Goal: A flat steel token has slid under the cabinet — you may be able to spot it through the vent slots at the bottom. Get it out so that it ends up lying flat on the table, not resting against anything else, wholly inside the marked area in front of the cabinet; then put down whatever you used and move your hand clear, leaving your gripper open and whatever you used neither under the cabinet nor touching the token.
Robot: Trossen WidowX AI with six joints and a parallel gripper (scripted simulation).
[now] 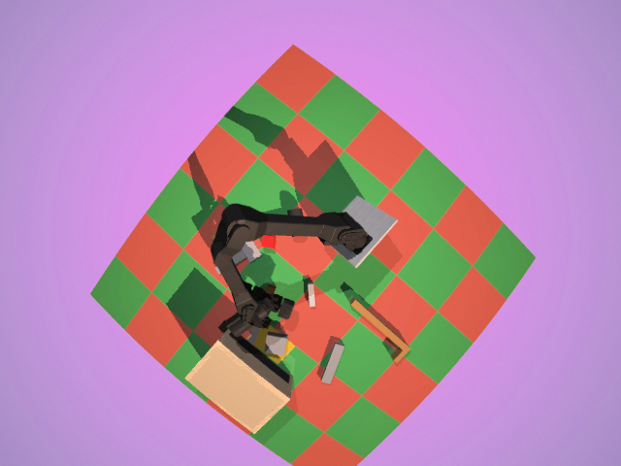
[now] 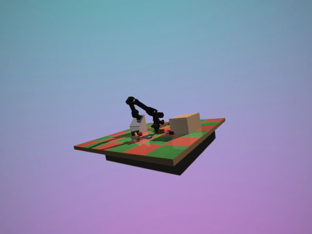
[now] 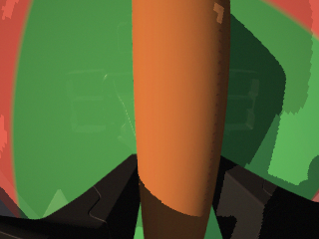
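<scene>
My gripper [image 1: 265, 299] [image 2: 156, 131] [image 3: 173, 162] is shut on the orange handle [image 1: 271, 289] [image 2: 160, 130] [image 3: 179, 100] of a tool, low in front of the cabinet [image 1: 238, 385] [image 2: 179, 125]. The arm hides most of the tool in the top view. The yellow marked area [image 1: 260, 346] lies against the cabinet's front side, and a pale grey piece [image 1: 277, 344] is on it. A grey patch [image 1: 254, 334] shows at its left edge, partly under the arm. I cannot tell whether either is the token. A small black piece [image 2: 171, 132] is beside the cabinet.
A red cube [image 1: 269, 242] [image 2: 140, 133] and a pale grey block [image 1: 251, 249] lie behind the gripper. A small white block [image 1: 311, 295], a grey bar [image 1: 332, 363] and an orange L-shaped stick [image 1: 378, 325] lie to the right. A sloped grey box [image 1: 374, 220] [image 2: 138, 124] stands by the arm's base.
</scene>
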